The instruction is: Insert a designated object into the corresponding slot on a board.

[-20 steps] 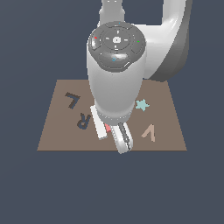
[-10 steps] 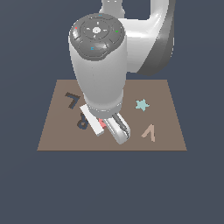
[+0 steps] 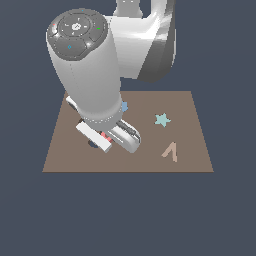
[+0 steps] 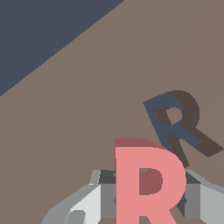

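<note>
One pink-red R block sits clamped in the gripper above the brown board, with the dark R-shaped slot just ahead and turned askew from it.

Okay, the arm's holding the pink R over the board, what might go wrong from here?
1. In the wrist view the pink R stands upright while the R-shaped slot is rotated, so lowering now could jam it on the board.
2. The slot lies off to one side of the gripper, not under it.
</note>
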`<state>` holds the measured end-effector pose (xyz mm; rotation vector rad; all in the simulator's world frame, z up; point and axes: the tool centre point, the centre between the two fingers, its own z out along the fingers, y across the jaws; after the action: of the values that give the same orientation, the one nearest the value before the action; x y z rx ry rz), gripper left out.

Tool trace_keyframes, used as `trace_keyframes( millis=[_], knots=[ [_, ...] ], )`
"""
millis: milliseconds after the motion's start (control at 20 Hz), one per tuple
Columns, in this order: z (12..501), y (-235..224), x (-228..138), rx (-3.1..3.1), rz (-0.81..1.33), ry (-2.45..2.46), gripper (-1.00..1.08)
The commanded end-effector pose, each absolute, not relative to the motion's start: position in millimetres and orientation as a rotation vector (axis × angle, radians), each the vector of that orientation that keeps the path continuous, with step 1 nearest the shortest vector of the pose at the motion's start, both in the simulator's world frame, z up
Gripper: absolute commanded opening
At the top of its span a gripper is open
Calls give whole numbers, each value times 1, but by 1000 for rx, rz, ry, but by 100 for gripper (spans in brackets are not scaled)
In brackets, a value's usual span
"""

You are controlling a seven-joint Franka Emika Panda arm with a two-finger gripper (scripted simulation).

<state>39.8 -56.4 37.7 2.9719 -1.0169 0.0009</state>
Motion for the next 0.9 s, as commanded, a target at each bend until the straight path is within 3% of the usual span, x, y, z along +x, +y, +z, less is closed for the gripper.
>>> trace_keyframes(
  millis=[0,850],
  knots=[
    [38,-65,39,3010,2,-898,-100],
    [40,-101,46,3112,2,-426,-100]
  ],
)
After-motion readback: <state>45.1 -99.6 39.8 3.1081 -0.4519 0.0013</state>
